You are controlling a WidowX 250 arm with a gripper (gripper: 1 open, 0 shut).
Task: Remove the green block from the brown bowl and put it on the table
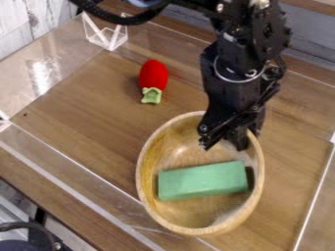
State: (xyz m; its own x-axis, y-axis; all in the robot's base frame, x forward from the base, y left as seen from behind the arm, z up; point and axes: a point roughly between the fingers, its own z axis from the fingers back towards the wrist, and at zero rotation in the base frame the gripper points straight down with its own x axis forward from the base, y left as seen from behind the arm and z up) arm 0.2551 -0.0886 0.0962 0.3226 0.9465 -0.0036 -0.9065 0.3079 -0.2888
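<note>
While the green block [205, 181] lies inside the brown bowl [160, 162], its right end beneath the gripper [229, 140], the operator should secure a hold first. The jaws stand nearly closed at that end, but they do not pinch it. The lift should proceed vertically until the block clears the rim, then travel to bare table [92, 118], away from the red pepper toy [153, 78].

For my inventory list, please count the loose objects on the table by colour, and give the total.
Green: 1, the green block, in the bowl
Red: 1, the red pepper toy with a green stem
Tan: 1, the brown bowl
Total: 3
</note>
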